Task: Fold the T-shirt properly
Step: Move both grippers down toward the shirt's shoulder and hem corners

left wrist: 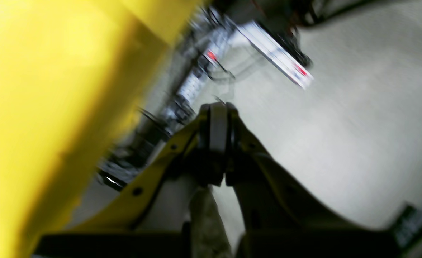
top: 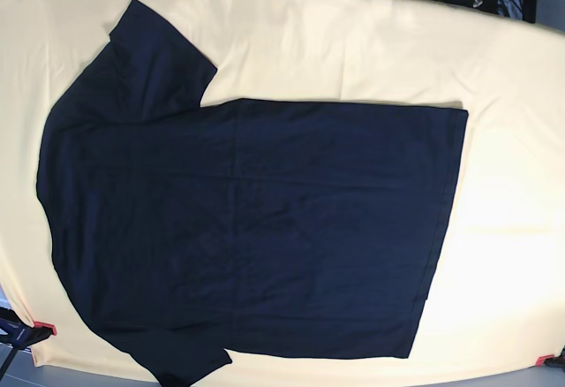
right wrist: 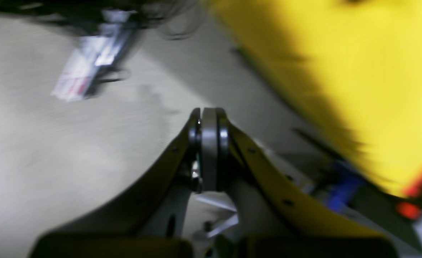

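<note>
Yellow table cover (top: 353,42) carries the T-shirt (top: 256,228) spread flat, unfolded; left gripper (left wrist: 218,111) and right gripper (right wrist: 209,116) both pressed together, empty, off the shirt, so open first, then pinch its sleeve-end corners.

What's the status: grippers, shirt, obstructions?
Left gripper shut, empty. Right gripper shut, empty. Dark short-sleeved cloth T-shirt spread flat, unfolded, on yellow table cover. Nothing on it.
</note>
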Available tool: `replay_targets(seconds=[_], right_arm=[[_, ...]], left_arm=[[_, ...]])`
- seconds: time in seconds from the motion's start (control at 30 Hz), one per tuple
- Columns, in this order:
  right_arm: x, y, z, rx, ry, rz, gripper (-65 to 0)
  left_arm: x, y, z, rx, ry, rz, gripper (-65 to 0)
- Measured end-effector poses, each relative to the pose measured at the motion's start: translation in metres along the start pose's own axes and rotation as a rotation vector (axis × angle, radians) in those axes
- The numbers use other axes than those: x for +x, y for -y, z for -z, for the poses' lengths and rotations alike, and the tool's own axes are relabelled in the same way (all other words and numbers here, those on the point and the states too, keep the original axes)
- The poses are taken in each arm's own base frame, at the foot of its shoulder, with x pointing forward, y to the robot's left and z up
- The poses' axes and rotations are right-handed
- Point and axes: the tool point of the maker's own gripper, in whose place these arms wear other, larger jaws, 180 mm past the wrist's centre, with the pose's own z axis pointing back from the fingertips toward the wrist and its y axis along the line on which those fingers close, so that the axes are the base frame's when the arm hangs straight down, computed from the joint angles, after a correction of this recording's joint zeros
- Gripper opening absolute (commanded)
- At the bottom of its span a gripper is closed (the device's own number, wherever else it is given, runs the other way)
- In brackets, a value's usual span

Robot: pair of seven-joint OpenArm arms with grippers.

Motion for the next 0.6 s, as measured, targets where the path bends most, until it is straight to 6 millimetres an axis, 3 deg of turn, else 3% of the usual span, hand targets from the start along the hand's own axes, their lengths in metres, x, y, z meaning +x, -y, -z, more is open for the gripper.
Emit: replay_targets(seconds=[0.17,0.37,0.5,0.6], right_arm=[[-0.006,0.023,0.001,-0.069,-0.019,0.003,-65.0],[-0.015,0.074,0.002,-0.228,-0.022,0.017,-65.0],[0.000,0.094,0.008,-0.253,0.050,0.020,-65.0],[0.026,0.094,0.015,-0.192,0.150,0.040,-65.0]], left_arm=[[0.010,-0.020,-0.009,0.068,0.027,0.021,-65.0],[0.019,-0.041,-0.015,0.133,0.070,0.035,-65.0],[0.032,-0.061,-0.017,0.191,0.108,0.059,-65.0],[0.046,-0.074,-0.019,0.225,0.151,0.082,-65.0]])
